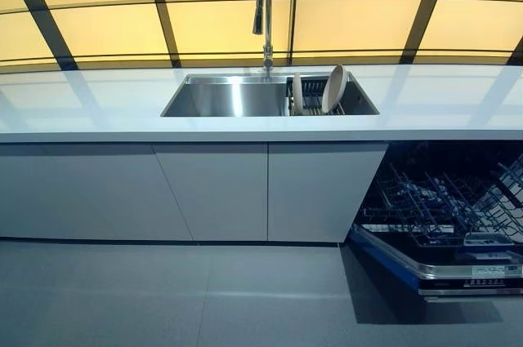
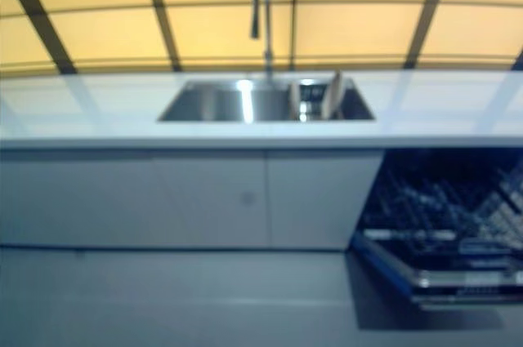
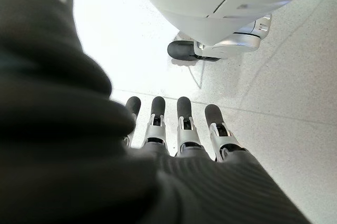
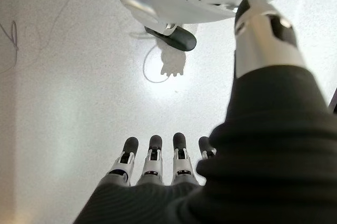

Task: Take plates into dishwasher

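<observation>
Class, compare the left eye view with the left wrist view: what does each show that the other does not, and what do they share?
Only the left eye view shows the sink, faucet, plates standing in the sink rack, and the open dishwasher. Only the left wrist view shows the left hand, fingers straight, holding nothing. Both show the grey floor.

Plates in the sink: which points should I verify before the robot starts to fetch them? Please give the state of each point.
1. Plates stand upright in the rack inside the sink: ok.
2. Dishwasher door is down, racks exposed: ok.
3. Left hand holds nothing, fingers straight, over the floor: ok.
4. Right hand holds nothing, fingers straight: ok.
5. Hands near the plates: not ok, neither shows in the eye views.
6. Exact plate count: cannot tell, at least two visible.
</observation>
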Robot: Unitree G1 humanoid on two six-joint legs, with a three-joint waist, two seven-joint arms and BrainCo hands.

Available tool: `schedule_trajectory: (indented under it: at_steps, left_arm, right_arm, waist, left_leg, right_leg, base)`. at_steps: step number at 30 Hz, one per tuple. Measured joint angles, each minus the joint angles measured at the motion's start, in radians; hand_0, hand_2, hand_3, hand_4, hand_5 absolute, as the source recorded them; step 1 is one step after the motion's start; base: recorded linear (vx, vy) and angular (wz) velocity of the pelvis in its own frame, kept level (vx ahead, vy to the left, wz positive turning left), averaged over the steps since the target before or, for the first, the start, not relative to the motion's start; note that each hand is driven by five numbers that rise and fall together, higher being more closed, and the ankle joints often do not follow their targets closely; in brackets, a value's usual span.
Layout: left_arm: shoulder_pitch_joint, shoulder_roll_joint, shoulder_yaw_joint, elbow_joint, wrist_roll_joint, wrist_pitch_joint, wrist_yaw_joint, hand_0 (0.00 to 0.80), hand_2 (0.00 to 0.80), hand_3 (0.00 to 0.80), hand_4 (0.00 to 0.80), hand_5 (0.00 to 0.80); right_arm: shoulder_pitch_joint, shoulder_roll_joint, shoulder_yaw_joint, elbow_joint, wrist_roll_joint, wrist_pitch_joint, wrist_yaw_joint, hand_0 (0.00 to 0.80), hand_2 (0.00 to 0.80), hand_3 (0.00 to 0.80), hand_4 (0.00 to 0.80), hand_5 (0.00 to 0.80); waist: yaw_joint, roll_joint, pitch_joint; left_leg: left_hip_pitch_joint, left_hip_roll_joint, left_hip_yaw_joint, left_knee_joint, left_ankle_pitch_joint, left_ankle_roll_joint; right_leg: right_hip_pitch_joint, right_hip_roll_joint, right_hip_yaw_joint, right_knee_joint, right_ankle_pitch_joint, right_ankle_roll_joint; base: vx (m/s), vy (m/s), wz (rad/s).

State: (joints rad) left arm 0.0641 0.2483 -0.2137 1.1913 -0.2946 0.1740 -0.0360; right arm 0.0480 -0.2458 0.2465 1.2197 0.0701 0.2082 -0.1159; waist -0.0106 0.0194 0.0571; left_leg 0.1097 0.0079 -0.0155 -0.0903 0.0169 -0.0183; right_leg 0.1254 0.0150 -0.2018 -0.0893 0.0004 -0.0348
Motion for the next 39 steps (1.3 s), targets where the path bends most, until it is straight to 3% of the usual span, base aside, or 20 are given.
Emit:
schedule_trajectory:
  at_steps: [10, 19, 21, 23, 24, 26, 27, 30, 31, 33, 36, 39]
  left_arm:
    - [-0.016, 0.0, 0.0, -0.011, -0.003, -0.008, 0.031, 0.0, 0.0, 0.0, 0.0, 0.0]
    - [-0.038, -0.007, 0.0, -0.032, -0.004, -0.01, 0.047, 0.0, 0.0, 0.0, 0.0, 0.0]
    - [-0.043, -0.007, 0.0, -0.037, -0.015, -0.01, 0.061, 0.0, 0.0, 0.0, 0.0, 0.0]
    - [-0.059, -0.001, 0.004, -0.028, -0.036, -0.013, 0.072, 0.0, 0.0, 0.0, 0.0, 0.0]
    - [-0.092, 0.004, 0.025, -0.027, -0.044, -0.019, 0.082, 0.0, 0.0, 0.0, 0.0, 0.0]
    - [-0.098, -0.004, 0.048, -0.023, -0.073, -0.029, 0.088, 0.0, 0.0, 0.0, 0.0, 0.0]
    - [-0.096, -0.007, 0.048, -0.022, -0.077, -0.032, 0.088, 0.0, 0.0, 0.0, 0.0, 0.0]
    - [-0.044, -0.014, 0.074, -0.005, -0.093, -0.035, 0.089, 0.0, 0.0, 0.0, 0.0, 0.0]
    - [-0.029, -0.015, 0.083, 0.019, -0.093, -0.032, 0.093, 0.0, 0.0, 0.0, 0.0, 0.0]
    - [-0.017, -0.018, 0.09, 0.02, -0.094, -0.031, 0.108, 0.0, 0.0, 0.0, 0.0, 0.0]
    - [-0.009, -0.019, 0.095, 0.021, -0.113, -0.03, 0.116, 0.0, 0.0, 0.0, 0.0, 0.0]
    - [-0.02, -0.012, 0.118, 0.023, -0.113, -0.038, 0.116, 0.0, 0.0, 0.0, 0.0, 0.0]
  right_arm:
    - [-0.011, -0.009, -0.001, -0.001, 0.031, 0.016, 0.013, 0.0, 0.0, 0.0, 0.0, 0.0]
    - [-0.023, -0.032, -0.002, 0.0, 0.037, 0.035, 0.028, 0.0, 0.0, 0.0, 0.0, 0.0]
    - [-0.025, -0.038, -0.001, 0.0, 0.028, 0.036, 0.046, 0.0, 0.0, 0.0, 0.0, 0.0]
    - [-0.047, -0.035, 0.001, 0.001, 0.027, 0.037, 0.061, 0.0, 0.0, 0.0, 0.0, 0.0]
    - [-0.07, -0.032, 0.004, 0.001, 0.021, 0.039, 0.072, 0.0, 0.0, 0.0, 0.0, 0.0]
    - [-0.091, -0.048, 0.009, 0.001, 0.01, 0.039, 0.076, 0.0, 0.0, 0.0, 0.0, 0.0]
    - [-0.093, -0.051, 0.014, 0.002, 0.008, 0.039, 0.076, 0.0, 0.0, 0.0, 0.0, 0.0]
    - [-0.101, -0.054, 0.023, 0.004, 0.008, 0.039, 0.087, 0.0, 0.0, 0.0, 0.0, 0.0]
    - [-0.102, -0.052, 0.023, 0.004, 0.008, 0.039, 0.093, 0.0, 0.0, 0.0, 0.0, 0.0]
    - [-0.104, -0.055, 0.018, 0.009, 0.009, 0.041, 0.095, 0.0, 0.0, 0.0, 0.0, 0.0]
    - [-0.108, -0.055, 0.016, 0.02, 0.009, 0.039, 0.098, 0.0, 0.0, 0.0, 0.0, 0.0]
    - [-0.09, -0.046, -0.004, 0.025, 0.007, 0.045, 0.099, 0.0, 0.0, 0.0, 0.0, 0.0]
  waist:
    - [0.001, 0.001, 0.025]
    - [0.0, 0.023, 0.077]
    - [0.0, 0.024, 0.076]
    - [-0.001, 0.008, 0.085]
    - [0.005, -0.032, 0.116]
    - [0.026, -0.042, 0.156]
    - [0.027, -0.042, 0.165]
    - [0.028, -0.037, 0.187]
    - [0.026, -0.02, 0.204]
    - [0.028, 0.004, 0.22]
    - [0.027, 0.015, 0.235]
    - [0.025, 0.005, 0.235]
  left_leg:
    - [0.003, 0.003, 0.001, 0.017, 0.002, -0.006]
    - [-0.016, 0.012, 0.004, 0.046, -0.017, -0.012]
    - [-0.026, 0.017, 0.004, 0.061, -0.022, -0.025]
    - [-0.106, 0.008, 0.001, 0.191, -0.047, -0.046]
    - [-0.231, -0.013, 0.009, 0.394, -0.039, -0.06]
    - [-0.363, -0.012, 0.008, 0.642, -0.026, -0.095]
    - [-0.38, -0.013, 0.006, 0.674, -0.026, -0.094]
    - [-0.37, -0.039, 0.015, 0.45, -0.021, -0.077]
    - [-0.346, -0.055, -0.013, 0.246, 0.021, -0.078]
    - [-0.342, -0.077, -0.078, 0.097, 0.052, -0.071]
    - [-0.335, -0.091, -0.091, 0.11, 0.077, -0.028]
    - [-0.287, -0.092, -0.063, 0.145, 0.092, -0.006]
  right_leg:
    - [0.01, 0.003, 0.0, 0.0, -0.003, -0.003]
    - [0.004, 0.013, 0.003, 0.005, -0.004, -0.013]
    - [0.0, 0.017, 0.003, 0.009, -0.011, -0.02]
    - [-0.043, 0.014, 0.019, 0.041, -0.034, -0.039]
    - [-0.08, -0.003, 0.031, 0.084, -0.046, -0.053]
    - [-0.059, 0.001, 0.032, 0.095, -0.048, -0.077]
    - [-0.048, 0.003, 0.03, 0.092, -0.048, -0.08]
    - [-0.01, 0.019, 0.025, 0.086, -0.067, -0.089]
    - [0.012, 0.041, 0.027, 0.073, -0.064, -0.087]
    - [0.034, 0.069, 0.041, 0.05, -0.064, -0.087]
    - [0.069, 0.089, 0.087, 0.048, -0.089, -0.093]
    - [0.114, 0.078, 0.106, 0.078, -0.145, -0.08]
  base:
    - [0.001, -0.074, 0.01]
    - [0.06, -0.035, -0.01]
    - [0.036, -0.081, 0.04]
    - [-0.044, -0.094, 0.21]
    - [-0.031, -0.047, 0.21]
    - [0.051, -0.002, 0.08]
    - [0.207, 0.051, 0.04]
    - [0.268, 0.09, 0.02]
    - [0.328, 0.157, -0.06]
    - [0.391, 0.209, -0.16]
    - [0.393, 0.19, -0.45]
    - [0.385, 0.103, -0.23]
